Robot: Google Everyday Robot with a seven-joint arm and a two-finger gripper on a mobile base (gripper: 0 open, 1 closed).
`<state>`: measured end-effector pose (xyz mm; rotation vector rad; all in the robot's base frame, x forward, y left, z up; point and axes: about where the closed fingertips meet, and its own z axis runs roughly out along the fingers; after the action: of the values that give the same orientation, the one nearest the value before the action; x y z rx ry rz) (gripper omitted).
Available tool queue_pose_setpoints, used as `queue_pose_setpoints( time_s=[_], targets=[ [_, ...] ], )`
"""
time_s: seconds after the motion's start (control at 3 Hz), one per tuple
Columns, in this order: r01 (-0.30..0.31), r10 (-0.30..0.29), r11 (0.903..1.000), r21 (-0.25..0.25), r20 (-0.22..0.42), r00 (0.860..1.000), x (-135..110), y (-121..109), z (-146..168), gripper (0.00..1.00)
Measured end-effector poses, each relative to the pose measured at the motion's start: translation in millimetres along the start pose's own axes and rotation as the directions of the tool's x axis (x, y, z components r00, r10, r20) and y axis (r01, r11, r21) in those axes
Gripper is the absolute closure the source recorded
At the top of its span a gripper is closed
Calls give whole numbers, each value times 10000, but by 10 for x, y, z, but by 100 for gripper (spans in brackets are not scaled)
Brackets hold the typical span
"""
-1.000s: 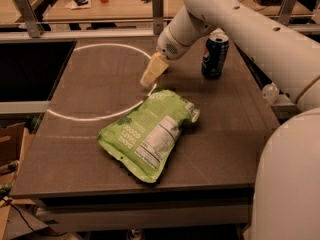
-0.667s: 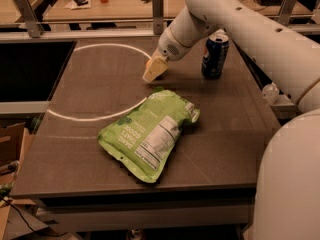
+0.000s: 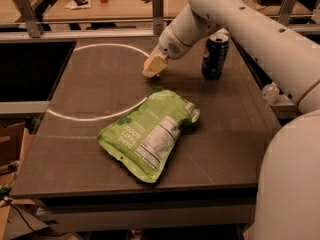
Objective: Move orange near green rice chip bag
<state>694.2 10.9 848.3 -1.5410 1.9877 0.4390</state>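
The green rice chip bag (image 3: 148, 133) lies flat in the middle of the dark table (image 3: 90, 84), with its white nutrition panel facing up. My gripper (image 3: 153, 67) hangs low over the table just behind the bag's far end, a little to the left of the blue soda can. The orange shows only a little at the left edge of my gripper's fingers; it is mostly hidden by them.
A blue soda can (image 3: 215, 55) stands upright at the back right of the table. A white curved line (image 3: 95, 118) runs across the table's left half. My white arm (image 3: 250, 29) reaches in from the right. A cluttered wooden bench (image 3: 100, 4) stands behind.
My gripper has shifted slightly to the right and away, staying low behind the bag. The bag and the can have not moved.
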Motion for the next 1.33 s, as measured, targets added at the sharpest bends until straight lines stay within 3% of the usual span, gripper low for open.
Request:
queue_pose_setpoints(
  time_s=[0.33, 0.67, 1.0, 1.33],
  targets=[
    [181, -169, 9991, -376, 304, 9994, -73, 98, -235, 100],
    [234, -207, 9943, -1044, 267, 9994, -37, 425, -492, 100],
    [39, -74, 9879, -1551, -223, 9997, 131, 819, -590, 100],
    [-126, -8, 9815, -1913, -699, 9976, 292, 1076, -539, 100]
  ],
)
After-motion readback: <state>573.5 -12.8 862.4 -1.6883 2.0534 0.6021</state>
